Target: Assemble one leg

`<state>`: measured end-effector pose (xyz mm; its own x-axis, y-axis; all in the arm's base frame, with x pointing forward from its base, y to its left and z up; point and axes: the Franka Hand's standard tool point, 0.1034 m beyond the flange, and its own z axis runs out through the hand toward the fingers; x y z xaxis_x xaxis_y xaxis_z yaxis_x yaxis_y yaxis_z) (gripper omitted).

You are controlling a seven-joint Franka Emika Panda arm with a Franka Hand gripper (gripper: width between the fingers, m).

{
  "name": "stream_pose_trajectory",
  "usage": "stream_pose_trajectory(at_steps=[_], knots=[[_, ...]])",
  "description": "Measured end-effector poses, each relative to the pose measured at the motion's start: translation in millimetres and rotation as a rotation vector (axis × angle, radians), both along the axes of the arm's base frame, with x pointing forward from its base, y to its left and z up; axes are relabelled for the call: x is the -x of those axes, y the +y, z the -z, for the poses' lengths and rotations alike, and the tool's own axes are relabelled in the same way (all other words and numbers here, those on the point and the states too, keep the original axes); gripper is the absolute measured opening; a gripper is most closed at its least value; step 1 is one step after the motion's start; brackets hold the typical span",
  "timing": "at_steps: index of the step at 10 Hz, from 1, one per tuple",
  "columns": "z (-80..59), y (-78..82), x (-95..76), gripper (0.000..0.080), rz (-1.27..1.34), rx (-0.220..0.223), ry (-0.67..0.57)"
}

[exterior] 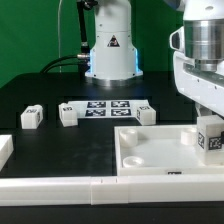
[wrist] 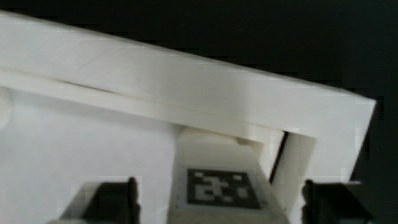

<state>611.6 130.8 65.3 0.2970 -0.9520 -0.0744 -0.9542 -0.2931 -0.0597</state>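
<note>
My two-finger gripper is open around a small chunky white plastic leg with a black-and-white square tag, and in the wrist view my dark fingers stand apart from it, with a gap on either side. The leg stands upright by itself at the corner of the large flat white square panel nearest the exterior view's right. By my judgement the pick-up is done and the leg is at its place. Seating it in a round socket and twisting it home is what remains. Its lower end is touching the panel; the exterior view cuts the leg off at the frame edge and its top shows below my own bulky white hand. The wrist view is blurred and shows only the tag and the panel's pale walls, no socket. Farther out, three more small white tagged blocks stand loose on the black table beside the marker board, and long white bars lie along the near edge
</note>
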Motion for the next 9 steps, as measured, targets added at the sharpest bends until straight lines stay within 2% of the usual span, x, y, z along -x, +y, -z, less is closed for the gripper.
stream_pose_trajectory(at_steps=[1,2,3,6,9], knots=[[-0.6,0.8,-0.4,0.0500,-0.067,0.003,-0.007],[-1.1,0.4,-1.3,0.0617,-0.214,0.011,-0.021],[-1.1,0.3,-1.8,0.0641,-0.367,0.020,-0.034],[0.3,-2.7,-2.5,0.0648,-0.775,0.045,-0.070],[0.8,-3.1,-1.5,0.0649,-1.109,0.088,-0.074]])
